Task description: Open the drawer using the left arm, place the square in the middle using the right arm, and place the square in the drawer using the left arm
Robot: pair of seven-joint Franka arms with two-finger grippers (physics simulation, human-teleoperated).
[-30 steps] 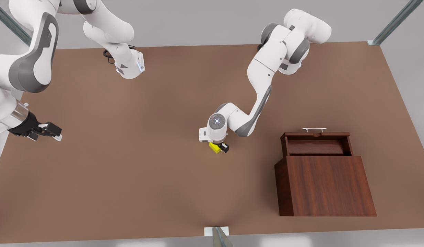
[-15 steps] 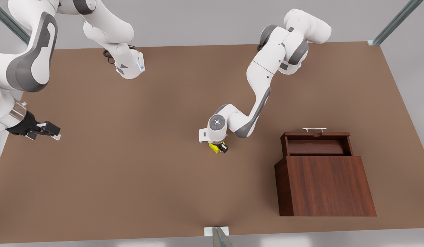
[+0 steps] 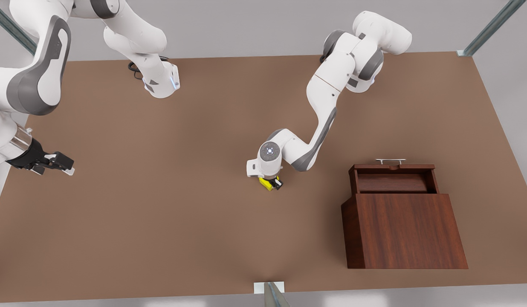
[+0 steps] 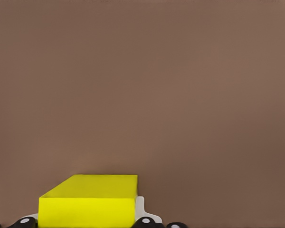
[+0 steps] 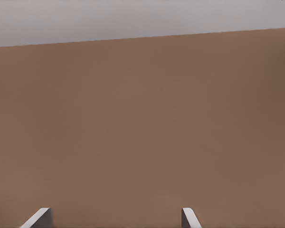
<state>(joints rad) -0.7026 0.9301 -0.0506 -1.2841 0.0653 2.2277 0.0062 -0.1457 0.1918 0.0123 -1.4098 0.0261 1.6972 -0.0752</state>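
Note:
The square [image 3: 266, 182] is a small yellow cube resting on the middle [image 3: 212, 170] of the brown tabletop. My left gripper [image 3: 270, 183] stands straight down over it and is shut on it. In the left wrist view the square [image 4: 88, 204] sits between the fingers, and a white pad [image 4: 140, 209] presses its side. The drawer [image 3: 391, 181] is pulled open at the far end of the wooden box [image 3: 406, 230], its silver handle [image 3: 390, 161] facing away, and its tray is bare. My right gripper [image 3: 69, 167] waits open at the front view's left table edge, with its fingertips [image 5: 39, 216] apart.
The wooden box takes up the front view's right near quarter of the table. Both arm bases [image 3: 161, 83] stand along the far edge. A metal bracket [image 3: 270, 290] sits at the near table edge.
The left gripper's fingers have drawn in against the square. The right gripper has drifted slightly toward the front view's left.

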